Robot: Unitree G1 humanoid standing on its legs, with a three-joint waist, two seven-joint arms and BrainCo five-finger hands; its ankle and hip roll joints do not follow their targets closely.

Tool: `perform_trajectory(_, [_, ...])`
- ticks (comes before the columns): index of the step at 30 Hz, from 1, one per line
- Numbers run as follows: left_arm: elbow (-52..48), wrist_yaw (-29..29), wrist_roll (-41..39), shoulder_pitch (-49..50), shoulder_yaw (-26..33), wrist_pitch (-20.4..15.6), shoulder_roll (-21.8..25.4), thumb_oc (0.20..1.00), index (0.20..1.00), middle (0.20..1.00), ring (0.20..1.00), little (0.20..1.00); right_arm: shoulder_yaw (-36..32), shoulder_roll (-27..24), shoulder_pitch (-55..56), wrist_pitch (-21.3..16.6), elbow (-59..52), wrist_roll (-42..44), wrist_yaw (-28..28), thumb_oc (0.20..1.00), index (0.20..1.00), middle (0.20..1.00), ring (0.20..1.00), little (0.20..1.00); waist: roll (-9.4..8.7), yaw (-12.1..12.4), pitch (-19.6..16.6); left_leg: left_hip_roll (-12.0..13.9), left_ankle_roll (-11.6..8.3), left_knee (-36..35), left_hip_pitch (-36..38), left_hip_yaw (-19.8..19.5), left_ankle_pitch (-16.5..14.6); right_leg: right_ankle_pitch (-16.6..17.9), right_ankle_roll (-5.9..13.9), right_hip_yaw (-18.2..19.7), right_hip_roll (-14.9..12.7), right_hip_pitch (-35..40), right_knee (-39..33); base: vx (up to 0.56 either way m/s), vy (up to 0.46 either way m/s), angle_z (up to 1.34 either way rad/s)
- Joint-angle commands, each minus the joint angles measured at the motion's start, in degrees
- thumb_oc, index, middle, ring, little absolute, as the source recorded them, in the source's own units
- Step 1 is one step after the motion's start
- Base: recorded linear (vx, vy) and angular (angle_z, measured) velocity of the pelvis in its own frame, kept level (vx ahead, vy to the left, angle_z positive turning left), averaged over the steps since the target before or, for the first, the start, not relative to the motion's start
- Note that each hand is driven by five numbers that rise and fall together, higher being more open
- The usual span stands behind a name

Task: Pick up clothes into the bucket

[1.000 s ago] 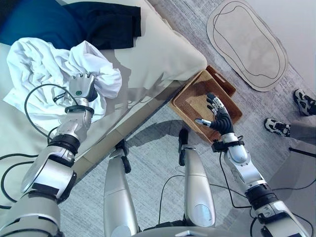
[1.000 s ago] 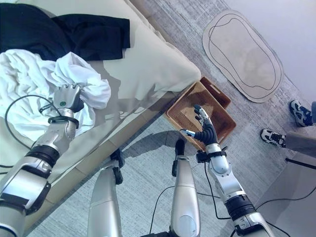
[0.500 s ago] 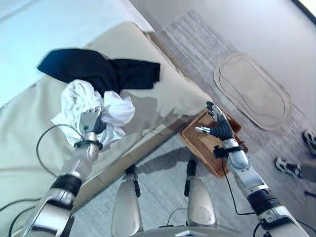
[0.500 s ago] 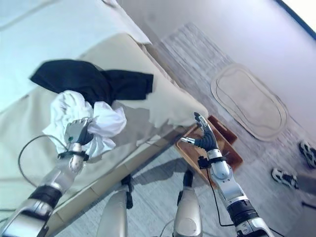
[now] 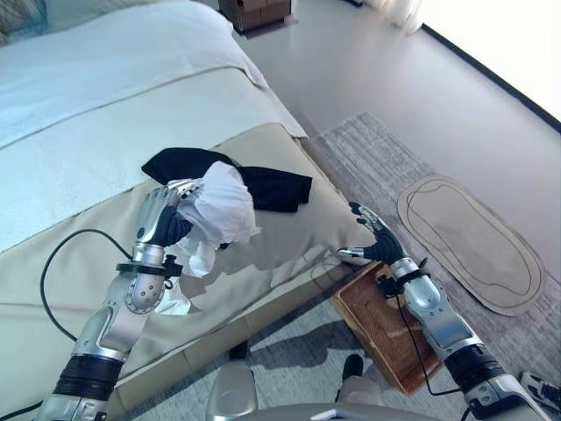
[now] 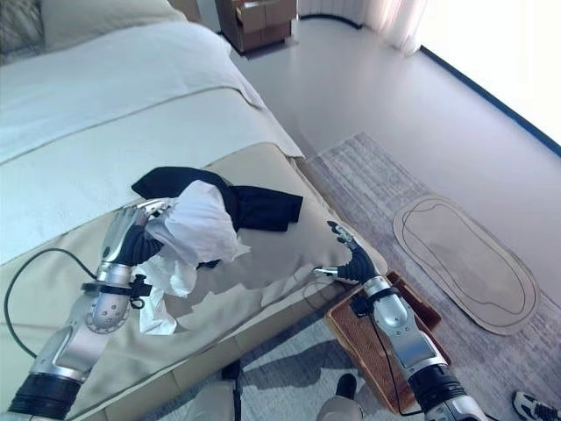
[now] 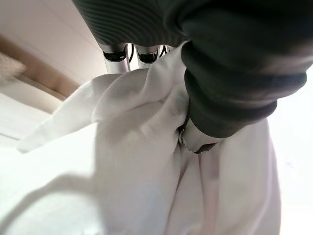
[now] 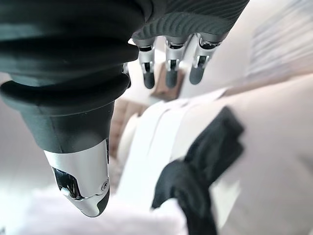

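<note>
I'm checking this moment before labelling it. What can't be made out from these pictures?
- Left robot hand: its fingertips are buried in the white garment in both eye views.
- Black garment: partly covered by the white one, so its shape is unclear.
- Wicker basket: the right arm crosses it, and its contents cannot be told.
- Right robot hand: open, holding nothing.
</note>
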Motion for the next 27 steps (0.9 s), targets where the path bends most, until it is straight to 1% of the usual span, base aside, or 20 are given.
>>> perform_trajectory(1, [-5.2,-3.4,-11.1,-6.6,-0.3,-5.9,0.5,0.200,0.200,0.200,0.200,0.200,4.4,0.3,-5.4,-1.7,-4.8,0.1,2.4,1.000,1.000,1.000,1.000,1.000,0.15,0.5,-3.9,1.5,-0.24,0.6,1.9,0.5,-2.8,4.2,-2.43,0.3,2.6,-4.7,-0.4,0.04,-0.023,-0.05])
perform_trajectory(2, [-5.3,-3.6,-11.3,-6.6,-0.3,-5.8,0.6,0.200,0.200,0.200,0.200,0.200,4.5,0.4,-5.5,-1.6,-4.8,0.1,2.4,1.000,1.000,1.000,1.000,1.000,0.15,0.5,-3.8,1.5,-0.25,0.5,2.0,0.6,-2.8,4.2,-2.44,0.3,2.6,-4.6,-0.4,0.08,-0.042,-0.04])
perform_trajectory(3, [-6.7,-5.0,-14.3,-8.3,-1.4,-5.9,0.4,0.200,0.200,0.200,0.200,0.200,6.6,1.2,-6.9,-1.3,-5.6,0.4,3.8,1.000,1.000,1.000,1.000,1.000,0.28,0.6,-4.5,1.6,-0.35,0.2,2.8,0.7,-2.8,3.9,-2.56,0.2,2.8,-3.9,-0.5,0.05,-0.023,-0.01])
perform_trajectory(4, [-6.7,-5.2,-14.4,-8.4,-1.3,-5.9,0.5,0.200,0.200,0.200,0.200,0.200,6.6,1.2,-6.9,-1.3,-5.6,0.4,3.9,1.000,1.000,1.000,1.000,1.000,0.28,0.6,-4.5,1.7,-0.37,0.1,2.9,0.7,-2.8,3.9,-2.56,0.2,2.9,-3.8,-0.5,0.08,-0.042,0.02])
perform_trajectory(5, [-7.0,-5.6,-14.8,-9.9,-2.4,-5.8,0.3,0.200,0.200,0.200,0.200,0.200,8.5,1.7,-7.6,-0.9,-5.9,-0.2,5.0,1.000,1.000,1.000,1.000,1.000,0.33,0.6,-5.2,1.8,-0.41,-0.4,3.8,0.8,-2.7,3.7,-2.63,0.1,3.0,-3.0,-0.8,0.04,-0.023,0.04])
perform_trajectory(7, [-6.7,-5.2,-13.6,-10.7,-2.6,-5.4,0.3,0.200,0.200,0.200,0.200,0.200,9.0,1.9,-7.6,-0.8,-5.7,-0.8,5.1,1.000,1.000,1.000,1.000,1.000,0.35,0.5,-5.4,1.9,-0.46,-0.7,4.3,0.8,-2.7,3.6,-2.65,0.0,3.2,-2.5,-1.0,0.06,-0.023,0.02])
perform_trajectory(8, [-6.6,-4.8,-12.6,-12.0,-2.5,-4.9,0.5,0.200,0.200,0.200,0.200,0.200,9.6,1.8,-7.2,-0.6,-5.9,-2.6,5.3,1.000,1.000,1.000,1.000,1.000,0.52,0.4,-6.1,2.0,-0.58,-1.1,4.9,1.0,-2.7,3.5,-2.67,-0.2,3.4,-2.0,-1.3,0.06,-0.017,0.01])
perform_trajectory(13, [-5.3,-3.2,-12.6,-16.2,-2.0,-4.1,0.5,0.200,0.200,0.200,0.200,0.200,8.9,2.4,-3.3,0.3,-4.7,-1.2,6.3,1.000,1.000,1.000,1.000,1.000,0.80,-0.3,-7.2,2.1,-0.62,-1.6,5.9,1.2,-2.8,3.3,-2.68,-0.3,3.6,-1.3,-1.6,0.05,-0.010,0.00])
perform_trajectory(16, [-5.0,-2.4,-12.0,-19.0,-2.0,-3.4,0.8,0.200,0.200,0.200,0.200,0.200,7.0,2.1,0.1,0.5,-4.8,-0.9,5.9,1.000,1.000,1.000,1.000,1.000,1.00,-1.2,-7.9,2.0,-0.53,-1.9,6.5,1.3,-3.0,3.3,-2.59,-0.3,3.6,-0.7,-1.7,0.04,-0.004,0.01])
perform_trajectory(18, [-4.2,-2.1,-12.7,-20.8,-2.6,-3.1,0.4,0.200,0.200,0.200,0.200,0.200,5.6,2.2,1.6,0.6,-5.1,0.5,5.6,1.000,1.000,1.000,1.000,1.000,1.03,-1.6,-8.1,1.9,-0.44,-2.0,6.9,1.4,-3.1,3.3,-2.51,-0.2,3.6,-0.6,-1.8,0.04,-0.002,0.01])
perform_trajectory(19, [-3.7,-2.0,-14.8,-21.2,-3.0,-3.0,-0.6,0.200,0.200,0.200,0.200,0.200,4.1,2.9,2.5,0.5,-5.8,2.3,4.9,1.000,1.000,1.000,1.000,1.000,1.13,-2.1,-8.3,1.8,-0.34,-2.0,7.0,1.6,-3.2,3.3,-2.49,-0.1,3.5,-0.5,-1.8,0.03,0.007,-0.02])
perform_trajectory(22, [-3.0,-2.0,-15.2,-21.4,-3.9,-2.7,-2.1,0.200,0.200,0.200,0.200,0.200,2.5,4.5,3.3,0.5,-7.3,8.0,4.8,1.000,1.000,1.000,1.000,1.000,1.22,-2.6,-8.4,1.7,-0.21,-2.0,7.3,2.0,-3.3,3.4,-2.50,0.3,3.4,-0.6,-1.7,0.01,0.006,-0.06])
perform_trajectory(24, [-2.8,-1.9,-15.2,-21.3,-4.1,-2.7,-2.2,0.200,0.200,0.200,0.200,0.200,2.5,4.8,3.2,0.4,-7.2,8.8,4.8,1.000,1.000,1.000,1.000,1.000,1.24,-2.6,-8.4,1.6,-0.20,-2.0,7.3,2.1,-3.3,3.4,-2.48,0.3,3.4,-0.6,-1.7,0.01,0.005,-0.05])
perform_trajectory(25, [-2.5,-1.9,-16.1,-21.4,-4.7,-2.6,-2.9,0.200,0.200,0.200,0.200,0.200,2.1,5.5,3.1,0.3,-7.7,10.4,4.1,1.000,1.000,1.000,1.000,1.000,1.27,-2.9,-8.4,1.6,-0.13,-2.0,7.4,2.2,-3.4,3.4,-2.47,0.5,3.4,-0.7,-1.7,0.01,0.001,-0.05])
perform_trajectory(27, [-2.2,-2.0,-16.2,-21.8,-4.9,-2.5,-2.8,0.200,0.200,0.200,0.200,0.200,2.0,5.8,3.2,0.4,-8.2,12.1,4.4,1.000,1.000,1.000,1.000,1.000,1.30,-2.9,-8.5,1.6,-0.09,-1.9,7.5,2.3,-3.5,3.4,-2.43,0.6,3.4,-0.8,-1.6,0.00,-0.001,-0.03])
